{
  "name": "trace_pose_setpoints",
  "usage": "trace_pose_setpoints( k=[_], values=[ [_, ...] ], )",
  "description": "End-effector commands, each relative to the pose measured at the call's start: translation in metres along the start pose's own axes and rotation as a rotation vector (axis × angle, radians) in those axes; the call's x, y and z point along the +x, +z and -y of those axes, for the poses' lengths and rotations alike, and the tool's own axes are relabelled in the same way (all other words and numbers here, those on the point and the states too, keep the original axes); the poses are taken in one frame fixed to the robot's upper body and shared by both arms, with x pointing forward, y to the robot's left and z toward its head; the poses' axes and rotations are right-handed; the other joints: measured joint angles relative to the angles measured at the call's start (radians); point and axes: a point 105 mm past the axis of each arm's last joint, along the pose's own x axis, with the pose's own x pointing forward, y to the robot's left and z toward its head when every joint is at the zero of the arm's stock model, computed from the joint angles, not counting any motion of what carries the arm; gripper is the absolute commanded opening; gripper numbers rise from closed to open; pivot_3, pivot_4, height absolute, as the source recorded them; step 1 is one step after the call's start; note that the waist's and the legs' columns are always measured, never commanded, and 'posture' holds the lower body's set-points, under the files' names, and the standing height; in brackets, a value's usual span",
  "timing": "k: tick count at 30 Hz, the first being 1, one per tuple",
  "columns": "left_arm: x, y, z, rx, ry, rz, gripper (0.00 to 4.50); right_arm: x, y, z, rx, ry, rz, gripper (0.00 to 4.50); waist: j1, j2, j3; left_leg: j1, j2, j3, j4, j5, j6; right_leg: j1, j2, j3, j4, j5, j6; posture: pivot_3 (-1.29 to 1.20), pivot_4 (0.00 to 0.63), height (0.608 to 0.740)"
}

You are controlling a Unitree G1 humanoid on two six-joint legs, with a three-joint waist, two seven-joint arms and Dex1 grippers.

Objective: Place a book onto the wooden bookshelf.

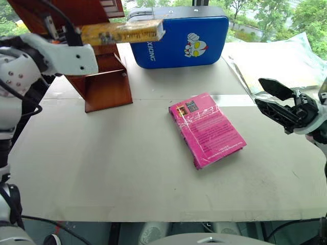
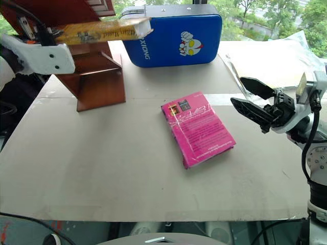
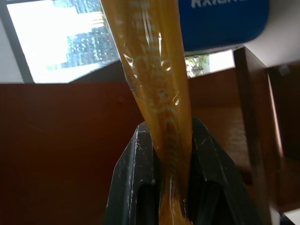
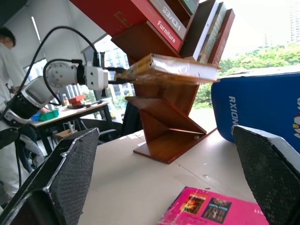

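Progress: I have the book (image 1: 122, 32) off the table, pinched by its end in the left gripper (image 3: 171, 154), roughly level, in front of the wooden bookshelf (image 1: 104, 87).
Remaining: I judge insertion and release are still to do.
Right gripper (image 2: 253, 99): jaws wide, empty, near the pink paperback (image 1: 207, 129).
Head views: table layout, blue case (image 1: 179, 35).
Right wrist view: shelved books above the gap.

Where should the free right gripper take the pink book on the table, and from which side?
The pink book lies flat, cover up, apart from other things. The open right gripper would probably best come from above and close across the two long edges, near the middle.
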Motion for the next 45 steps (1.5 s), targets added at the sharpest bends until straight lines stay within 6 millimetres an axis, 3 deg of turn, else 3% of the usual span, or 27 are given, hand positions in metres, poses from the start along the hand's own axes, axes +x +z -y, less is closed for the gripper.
trace_pose_setpoints(
  k=[1, 5, 13, 15, 22, 24, 28, 33, 35, 39, 42, 45],
  values=[
    [-0.013, -0.015, -0.011, -0.012, 0.018, -0.074, 0.14, 0.006, 0.011, -0.003, -0.027, 0.028, 0.022, 4.5, -0.001, 0.0, 0.0, 0.0, 0.0, 0.0, 0.0, 0.0, 0.0, 0.0, 0.0, 0.0, 0.0, 0.0, 0.0, 0.0, 0.15, 0.74],
    [-0.015, -0.035, 0.003, -0.039, -0.036, -0.169, 0.14, 0.007, 0.013, 0.002, -0.03, -0.008, 0.025, 4.5, -0.007, 0.0, 0.0, 0.0, 0.0, 0.001, 0.0, 0.0, 0.0, -0.001, 0.0, 0.001, 0.002, 0.0, 0.0, 0.0, 0.15, 0.74],
    [-0.012, -0.047, 0.008, -0.069, -0.055, -0.219, 0.14, 0.007, 0.013, 0.008, -0.072, -0.078, 0.005, 4.5, -0.022, 0.0, 0.0, 0.001, 0.0, 0.002, 0.001, 0.0, 0.001, -0.005, 0.0, 0.003, 0.012, 0.0, 0.0, 0.0, 0.15, 0.74],
    [-0.012, -0.053, 0.007, -0.069, -0.057, -0.246, 1.16, 0.007, 0.012, 0.008, -0.075, -0.084, 0.004, 4.5, -0.027, 0.0, 0.0, 0.002, 0.0, 0.002, 0.002, 0.0, 0.001, -0.005, 0.0, 0.003, 0.013, 0.0, 0.0, 0.0, 0.15, 0.74],
    [-0.015, -0.063, -0.002, -0.073, -0.035, -0.282, 3.92, 0.007, 0.013, 0.009, -0.093, -0.102, 0.01, 4.5, -0.03, 0.0, 0.0, 0.002, 0.0, 0.002, 0.002, 0.0, 0.001, -0.005, 0.0, 0.003, 0.014, 0.0, 0.0, 0.0, 0.15, 0.74],
    [-0.018, -0.066, -0.004, -0.072, -0.036, -0.294, 4.34, 0.006, 0.014, 0.009, -0.098, -0.106, 0.011, 4.5, -0.03, 0.0, 0.0, 0.002, 0.0, 0.003, 0.002, 0.0, 0.001, -0.005, 0.0, 0.004, 0.014, 0.0, 0.0, 0.0, 0.15, 0.74],
    [-0.026, -0.064, -0.01, -0.12, -0.017, -0.293, 4.34, 0.003, 0.013, 0.009, -0.104, -0.117, -0.002, 4.5, -0.03, 0.0, 0.0, 0.002, 0.0, 0.003, 0.002, 0.0, 0.001, -0.005, 0.0, 0.004, 0.014, 0.0, 0.0, 0.0, 0.15, 0.74],
    [-0.029, -0.021, -0.024, -0.256, 0.066, -0.109, 4.34, -0.007, 0.01, 0.004, -0.101, -0.156, -0.029, 4.5, -0.026, 0.0, 0.0, 0.002, 0.0, 0.002, 0.003, -0.001, 0.001, -0.005, 0.0, 0.004, 0.014, 0.0, 0.0, 0.0, 0.15, 0.74],
    [-0.023, 0.003, -0.005, -0.261, 0.037, -0.014, 4.34, -0.013, 0.003, -0.001, -0.1, -0.173, -0.056, 4.5, -0.023, 0.001, -0.001, 0.002, 0.0, 0.002, 0.003, 0.0, 0.001, -0.004, -0.001, 0.004, 0.013, 0.0, 0.0, 0.0, 0.15, 0.74],
    [-0.015, 0.061, 0.045, -0.53, -0.034, 0.205, 4.34, -0.027, -0.02, -0.011, -0.128, -0.206, -0.147, 4.5, -0.025, 0.003, -0.002, 0.003, 0.0, 0.005, 0.004, -0.001, 0.001, -0.004, -0.001, 0.007, 0.015, 0.0, 0.0, 0.0, 0.15, 0.74],
    [-0.018, 0.094, 0.089, -0.887, -0.136, 0.284, 4.34, -0.036, -0.032, -0.02, -0.132, -0.224, -0.179, 4.5, -0.029, 0.002, -0.002, 0.003, 0.002, 0.005, 0.005, -0.001, 0.001, -0.004, -0.001, 0.007, 0.015, 0.001, -0.001, 0.0, 0.15, 0.74],
    [-0.038, 0.126, 0.148, -1.256, -0.361, 0.301, 4.34, -0.056, -0.054, -0.026, -0.138, -0.263, -0.265, 4.5, -0.031, 0.003, -0.003, 0.004, 0.002, 0.007, 0.006, -0.001, 0.001, -0.004, -0.001, 0.009, 0.014, 0.001, -0.001, 0.0, 0.15, 0.74]
  ],
)
